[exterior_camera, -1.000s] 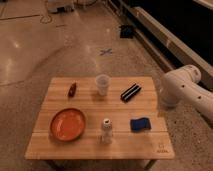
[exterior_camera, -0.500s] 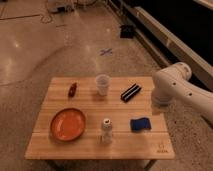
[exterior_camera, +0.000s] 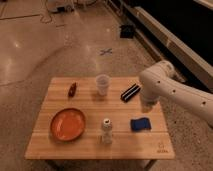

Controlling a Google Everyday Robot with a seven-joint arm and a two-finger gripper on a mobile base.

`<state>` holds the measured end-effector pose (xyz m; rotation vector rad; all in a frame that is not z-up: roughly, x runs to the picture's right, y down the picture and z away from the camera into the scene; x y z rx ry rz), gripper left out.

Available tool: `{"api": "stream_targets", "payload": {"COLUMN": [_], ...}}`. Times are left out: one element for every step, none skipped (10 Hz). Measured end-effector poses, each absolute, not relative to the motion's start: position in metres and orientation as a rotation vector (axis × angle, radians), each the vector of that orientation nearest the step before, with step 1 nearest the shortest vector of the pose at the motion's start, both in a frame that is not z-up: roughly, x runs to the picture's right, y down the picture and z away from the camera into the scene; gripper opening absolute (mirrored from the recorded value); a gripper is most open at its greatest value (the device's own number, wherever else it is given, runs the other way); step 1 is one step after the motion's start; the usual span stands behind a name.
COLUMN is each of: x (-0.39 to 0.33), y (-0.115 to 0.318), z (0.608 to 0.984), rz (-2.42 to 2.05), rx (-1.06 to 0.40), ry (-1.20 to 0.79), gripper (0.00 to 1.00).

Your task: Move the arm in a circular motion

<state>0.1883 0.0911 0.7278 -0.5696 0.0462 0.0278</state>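
Polished speckled floor (exterior_camera: 60,45) stretches behind a pale wooden worktop (exterior_camera: 135,142), with a blue cross mark (exterior_camera: 105,51) taped on it beyond the far edge. Entering from the right, the arm (exterior_camera: 175,92), glossy white and far bulkier than anything else, bends at a rounded joint over the worktop's right side and points down. The gripper (exterior_camera: 146,104) is at that lower end, above the boards between a black bar (exterior_camera: 130,92) and a blue sponge (exterior_camera: 140,124); I cannot tell whether it is open or closed. An orange plate (exterior_camera: 67,124) lies front left. A clear cup (exterior_camera: 102,84) stands upright near the far edge, a small white bottle (exterior_camera: 106,131) stands near the front, and a little brown object (exterior_camera: 73,89) lies far left.
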Motion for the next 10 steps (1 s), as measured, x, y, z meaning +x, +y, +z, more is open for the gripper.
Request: {"api": "stream_targets", "payload": {"x": [0.187,0.192,0.194,0.196,0.192,0.187,0.192,0.194,0.189,0.183], "y": [0.091,0.092,0.085,0.079,0.065,0.048,0.044,0.042,0.040,0.039], "z": [0.726,0.727,0.736,0.747,0.763,0.775,0.781,0.787,0.790,0.784], "rz": [0.031,0.027,0.028,0.021,0.013,0.020,0.018,0.023,0.024,0.028], "rx": [-0.569,-0.572,-0.570,-0.572,-0.572,-0.576,-0.573,-0.576,-0.576,-0.577], "ry": [0.043,0.040,0.037,0.039,0.037,0.037,0.039,0.040,0.037,0.037], "gripper": [0.41,0.41,0.41,0.41,0.41,0.41,0.41,0.41,0.41,0.41]}}
